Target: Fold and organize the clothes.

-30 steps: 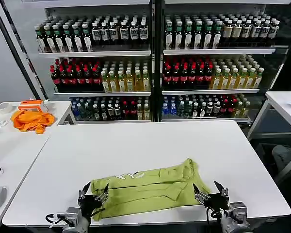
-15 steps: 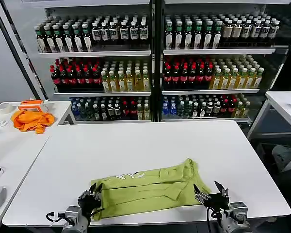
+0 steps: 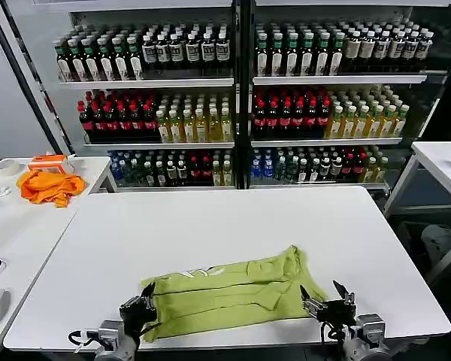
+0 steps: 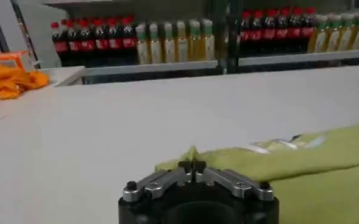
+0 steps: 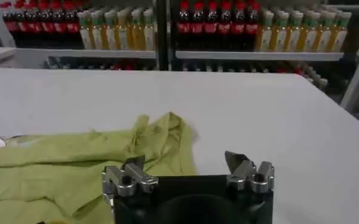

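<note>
The clothes are one lime-green T-shirt (image 3: 229, 292), folded into a long band near the front edge of the white table (image 3: 210, 226). My left gripper (image 3: 141, 308) is at the shirt's left end. In the left wrist view its fingertips (image 4: 192, 165) meet, with a small peak of the T-shirt (image 4: 301, 159) pinched at them. My right gripper (image 3: 328, 300) sits at the shirt's right end, low over the table. In the right wrist view the right gripper (image 5: 185, 163) is open, one finger over the edge of the T-shirt (image 5: 75, 164) and the other over bare table.
Shelves of bottled drinks (image 3: 240, 90) fill the back. An orange cloth (image 3: 50, 186) lies on a side table (image 3: 15, 226) to the left. Another white table (image 3: 443, 162) stands at the right. Most of the work table beyond the shirt is bare.
The left gripper's fingers have gone from spread to shut at the shirt's left corner. The right gripper has stayed open in place.
</note>
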